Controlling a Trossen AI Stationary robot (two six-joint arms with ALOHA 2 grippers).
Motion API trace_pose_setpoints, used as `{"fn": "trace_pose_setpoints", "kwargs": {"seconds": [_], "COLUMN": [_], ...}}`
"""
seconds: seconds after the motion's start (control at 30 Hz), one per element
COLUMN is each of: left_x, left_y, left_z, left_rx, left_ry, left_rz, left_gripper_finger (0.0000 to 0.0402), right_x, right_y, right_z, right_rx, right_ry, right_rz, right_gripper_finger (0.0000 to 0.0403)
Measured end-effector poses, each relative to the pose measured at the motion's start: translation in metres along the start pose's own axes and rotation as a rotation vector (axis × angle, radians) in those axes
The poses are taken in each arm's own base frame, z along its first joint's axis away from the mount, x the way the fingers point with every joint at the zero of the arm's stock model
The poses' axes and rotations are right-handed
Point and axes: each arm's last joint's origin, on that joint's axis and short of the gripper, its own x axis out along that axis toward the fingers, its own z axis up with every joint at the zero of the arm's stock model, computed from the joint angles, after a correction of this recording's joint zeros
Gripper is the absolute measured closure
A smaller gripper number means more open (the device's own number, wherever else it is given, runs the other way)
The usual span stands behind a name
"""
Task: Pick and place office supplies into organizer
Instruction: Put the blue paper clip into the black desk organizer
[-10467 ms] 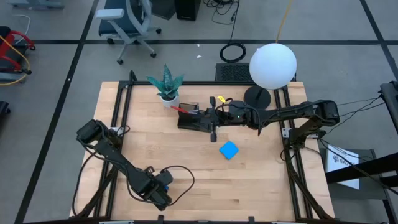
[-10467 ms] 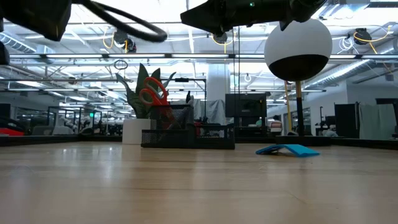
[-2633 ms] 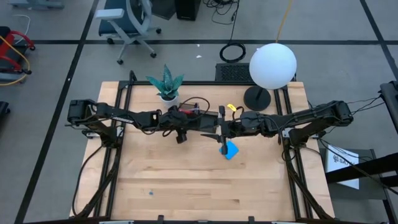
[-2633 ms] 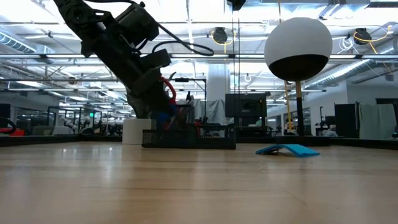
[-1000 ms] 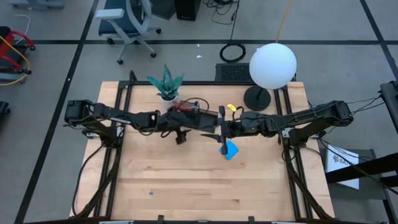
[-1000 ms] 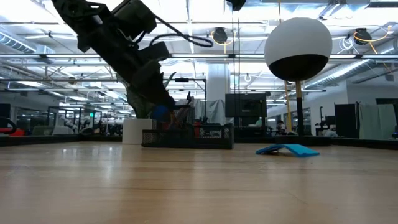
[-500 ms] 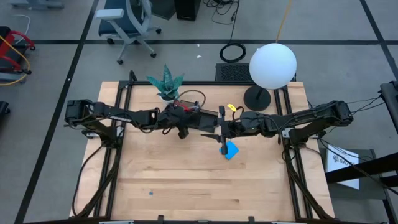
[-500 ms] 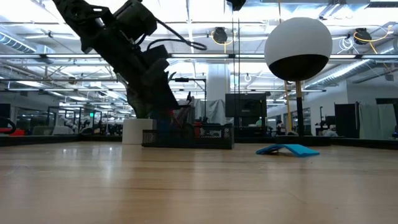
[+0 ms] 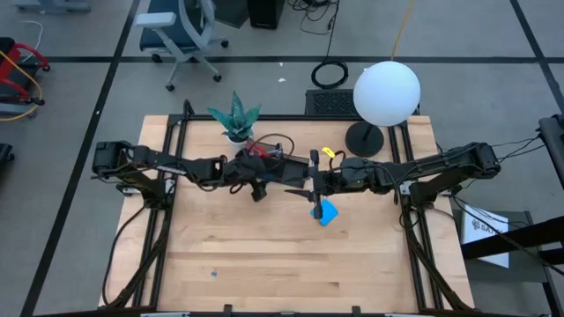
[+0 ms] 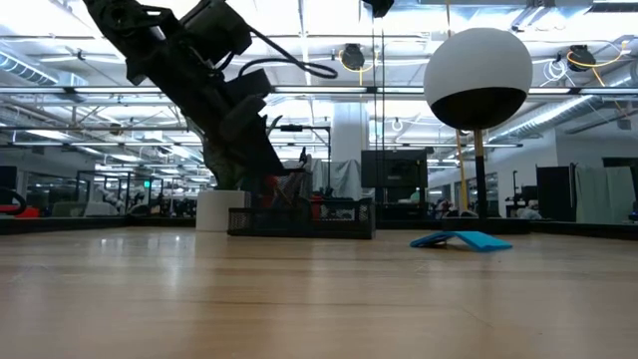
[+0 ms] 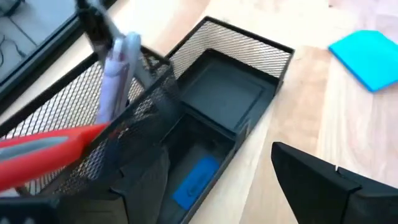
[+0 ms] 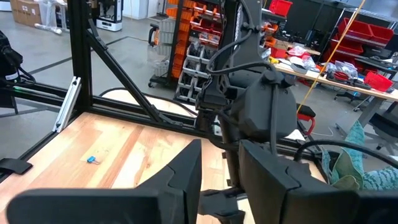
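Observation:
The black mesh organizer [image 11: 230, 99] stands at the table's far middle, also in the low view [image 10: 319, 217]. A small blue block [image 11: 194, 182] lies in one of its low compartments. Red-handled scissors [image 11: 43, 152] and pale pens [image 11: 118, 68] stand in its taller back section. My left gripper [image 11: 214, 152] hangs open over the organizer's low front [image 9: 257, 187]. The blue notepad [image 9: 327, 212] lies on the wood right of the organizer. My right gripper [image 9: 291, 189] hovers high beside it, with a narrow gap between its fingers [image 12: 221, 144] and nothing in it. My left gripper stands over the organizer's low front part, one finger [image 11: 329, 186] outside the wall over the wood, the other down by the mesh. Whether either finger touches the mesh I cannot tell.
A potted plant [image 9: 234, 119] stands just behind the organizer. The lamp's white globe [image 9: 387, 92] and round base [image 9: 364, 138] are at the far right. A tiny blue bit [image 9: 213, 273] lies near the front left, on the bare wood of the table's near half.
My left gripper has moved from the table's near left to over the organizer, and has opened. The right arm has drawn back to the right from over the organizer.

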Motion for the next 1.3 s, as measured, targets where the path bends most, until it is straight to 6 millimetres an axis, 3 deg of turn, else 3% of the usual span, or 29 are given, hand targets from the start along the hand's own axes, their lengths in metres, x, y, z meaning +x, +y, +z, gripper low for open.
{"fn": "trace_pose_setpoints", "kwargs": {"seconds": [0.23,0.63,0.87,1.3], "left_x": [-0.01,-0.055,-0.073,-0.094], "left_y": [-0.013,-0.033,-0.052,-0.088], "left_z": [-0.001,0.005,-0.007,-0.023], "left_rx": [0.106,0.158,0.224,0.258], "left_ry": [0.003,0.188,0.288,0.294], "left_rz": [-0.041,-0.074,-0.091,-0.186], "left_gripper_finger": [0.011,0.011,0.011,0.011], "right_x": [0.0,0.0,0.0,0.0], "right_y": [0.0,0.0,0.0,0.0], "right_z": [0.0,0.0,0.0,-0.001], "right_rx": [-0.001,-0.001,-0.001,-0.002], "right_ry": [0.003,0.002,0.005,0.01], "right_rz": [0.001,0.002,0.002,0.004], "right_gripper_finger": [0.0303,0.0303,0.0303,0.0303]}}
